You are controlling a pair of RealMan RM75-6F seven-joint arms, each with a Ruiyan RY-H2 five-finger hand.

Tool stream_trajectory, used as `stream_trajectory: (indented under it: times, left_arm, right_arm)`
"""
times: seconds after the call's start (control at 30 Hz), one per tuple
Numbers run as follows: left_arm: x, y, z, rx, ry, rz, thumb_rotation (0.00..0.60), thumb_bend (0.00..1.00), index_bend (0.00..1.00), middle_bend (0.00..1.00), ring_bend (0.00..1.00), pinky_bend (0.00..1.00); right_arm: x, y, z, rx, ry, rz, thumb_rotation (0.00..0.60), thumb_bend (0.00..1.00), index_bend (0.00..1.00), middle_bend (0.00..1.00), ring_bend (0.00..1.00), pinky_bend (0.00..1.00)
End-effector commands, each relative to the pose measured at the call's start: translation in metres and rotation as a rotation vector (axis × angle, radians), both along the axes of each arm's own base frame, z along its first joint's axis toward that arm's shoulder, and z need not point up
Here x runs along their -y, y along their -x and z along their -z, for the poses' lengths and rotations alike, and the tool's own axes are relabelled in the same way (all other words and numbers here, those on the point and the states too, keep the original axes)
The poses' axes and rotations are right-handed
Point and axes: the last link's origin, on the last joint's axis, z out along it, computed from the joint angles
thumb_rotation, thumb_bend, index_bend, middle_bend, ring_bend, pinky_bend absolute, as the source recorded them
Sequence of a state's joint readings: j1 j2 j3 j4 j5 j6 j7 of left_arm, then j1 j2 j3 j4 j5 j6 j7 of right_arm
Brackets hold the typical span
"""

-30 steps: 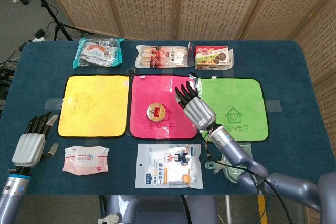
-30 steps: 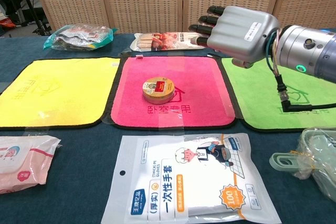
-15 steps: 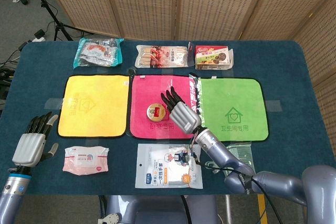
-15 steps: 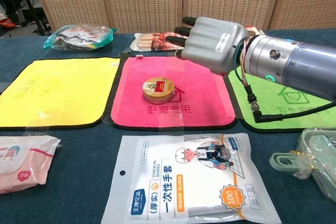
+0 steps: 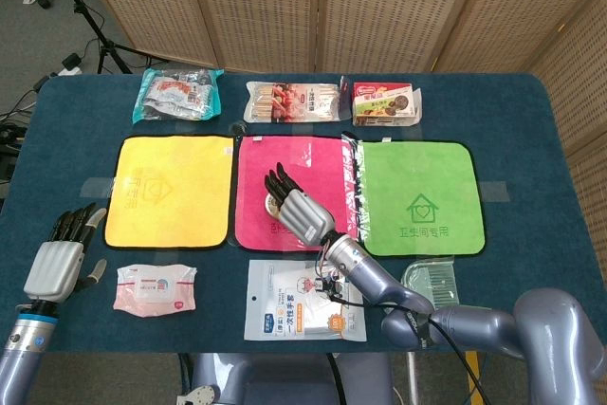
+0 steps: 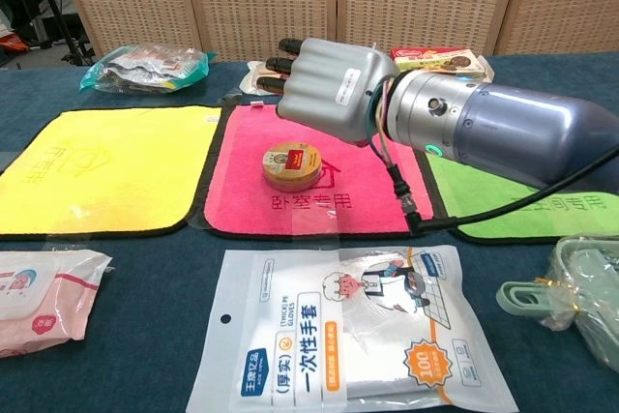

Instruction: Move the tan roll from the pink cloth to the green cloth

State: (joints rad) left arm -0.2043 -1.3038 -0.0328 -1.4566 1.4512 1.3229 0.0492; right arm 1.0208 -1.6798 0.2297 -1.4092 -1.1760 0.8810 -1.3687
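Note:
The tan roll [image 6: 291,164], a flat round tape with a red label, lies on the pink cloth [image 6: 319,195]; in the head view only its left edge [image 5: 267,205] shows beside my right hand. My right hand [image 5: 295,206] [image 6: 331,90] hovers just above the roll, fingers extended and apart, holding nothing. The green cloth [image 5: 417,198] [image 6: 542,205] lies to the right of the pink one, bare. My left hand [image 5: 59,263] rests open near the table's front left corner, seen only in the head view.
A yellow cloth [image 5: 171,189] lies left of the pink one. A glove pack [image 6: 353,328] and a wipes pack [image 5: 155,288] sit near the front edge. A green bagged item [image 6: 575,299] is front right. Snack packs [image 5: 291,101] and a box [image 5: 384,102] line the far side.
My right hand has swung leftward from the green cloth's edge across the pink cloth, ending over the tan roll. The left hand and the roll have stayed put.

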Motion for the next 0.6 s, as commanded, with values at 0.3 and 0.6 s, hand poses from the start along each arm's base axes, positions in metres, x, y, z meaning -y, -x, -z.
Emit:
stream_trajectory:
  times: [0.3, 0.6]
  left_arm:
    - [-0.003, 0.002, 0.005, 0.012, 0.024, -0.004, 0.6, 0.37, 0.08, 0.0, 0.0, 0.0]
    - [-0.005, 0.005, 0.007, 0.029, 0.042, -0.015, 0.6, 0.37, 0.08, 0.0, 0.0, 0.0]
  right_arm:
    - [0.015, -0.028, 0.016, -0.017, -0.003, -0.017, 0.6, 0.39, 0.31, 0.0, 0.0, 0.05]
    - [0.015, -0.044, 0.038, -0.041, -0.037, -0.02, 0.6, 0.39, 0.23, 0.0, 0.0, 0.05]
